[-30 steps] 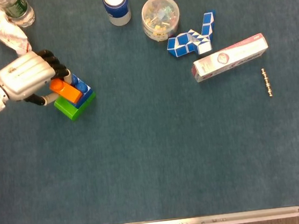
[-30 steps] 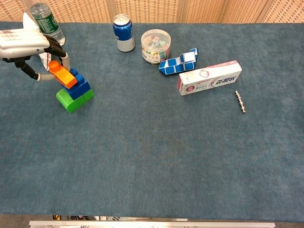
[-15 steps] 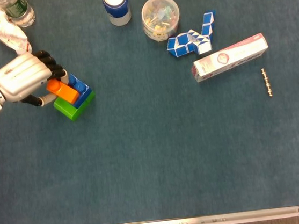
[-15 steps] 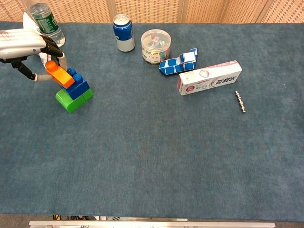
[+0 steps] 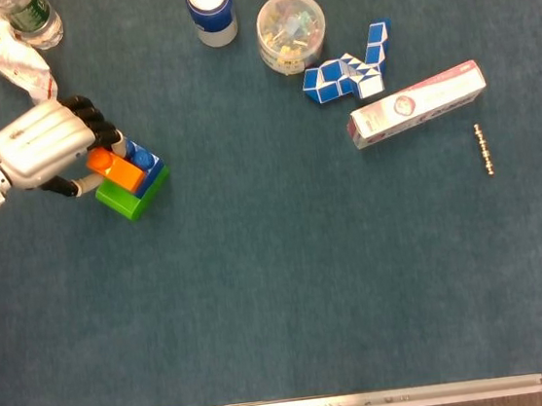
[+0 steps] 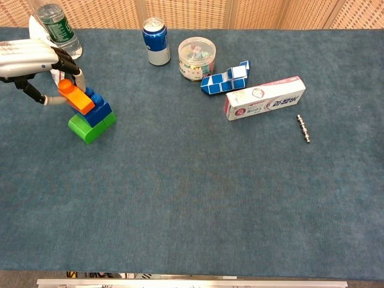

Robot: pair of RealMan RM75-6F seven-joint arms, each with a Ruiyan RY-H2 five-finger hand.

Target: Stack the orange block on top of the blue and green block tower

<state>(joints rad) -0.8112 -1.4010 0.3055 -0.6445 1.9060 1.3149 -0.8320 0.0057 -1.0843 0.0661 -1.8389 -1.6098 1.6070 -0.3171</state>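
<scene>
At the left of the table, the orange block [image 5: 116,169] [image 6: 75,97] lies tilted across the top of the blue block [image 5: 146,165] [image 6: 99,109], which sits on the green block [image 5: 128,197] [image 6: 85,126]. My left hand [image 5: 44,144] [image 6: 31,55] grips the orange block from the left, its pale fingertips curled over the block's far end. The orange block is not seated on the blue studs. My right hand shows in neither view.
A water bottle [image 6: 56,24] and a crumpled white wrapper [image 5: 9,52] lie just behind my left hand. Further right stand a blue can [image 6: 156,41], a clear tub [image 6: 197,58], a blue-white snake puzzle [image 6: 225,77], a toothpaste box [image 6: 264,98] and a small metal rod [image 6: 303,128].
My left hand and the orange block have shifted slightly left and to the front over the blue block. The tower has been nudged a little to the left with them.
</scene>
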